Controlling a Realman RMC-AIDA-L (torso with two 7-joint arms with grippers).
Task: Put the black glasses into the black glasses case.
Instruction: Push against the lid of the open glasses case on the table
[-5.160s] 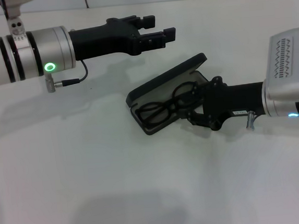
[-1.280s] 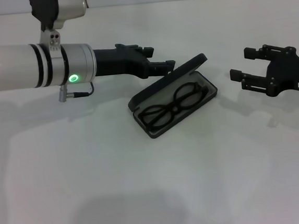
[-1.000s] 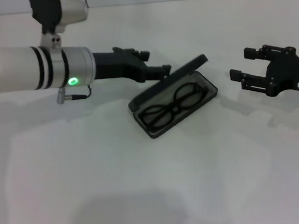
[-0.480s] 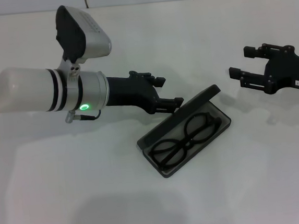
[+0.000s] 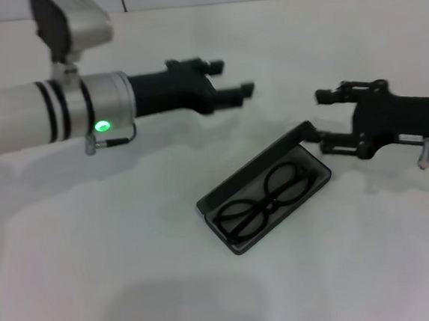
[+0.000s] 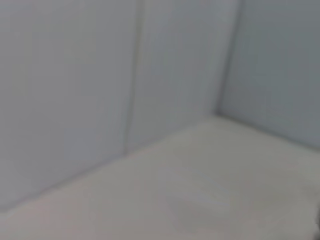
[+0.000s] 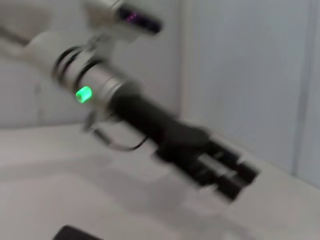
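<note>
The black glasses case (image 5: 250, 174) lies open on the white table, right of centre, with its lid tilted up on the far side. The black glasses (image 5: 265, 199) lie folded inside it on the grey lining. My left gripper (image 5: 231, 78) is open and empty, hovering behind and left of the case, apart from the lid. It also shows in the right wrist view (image 7: 234, 181). My right gripper (image 5: 324, 121) is open and empty, just right of the case's far right end, close to the lid's corner. The left wrist view shows only wall and table.
The white table (image 5: 134, 273) stretches out in front and to the left of the case. A pale tiled wall (image 6: 75, 75) runs along the back. A small dark edge (image 7: 70, 233) shows at the bottom of the right wrist view.
The case with the glasses slid toward the front right about a second ago. Since then my left gripper has lifted back away from the lid, and my right gripper has moved left toward the case's end.
</note>
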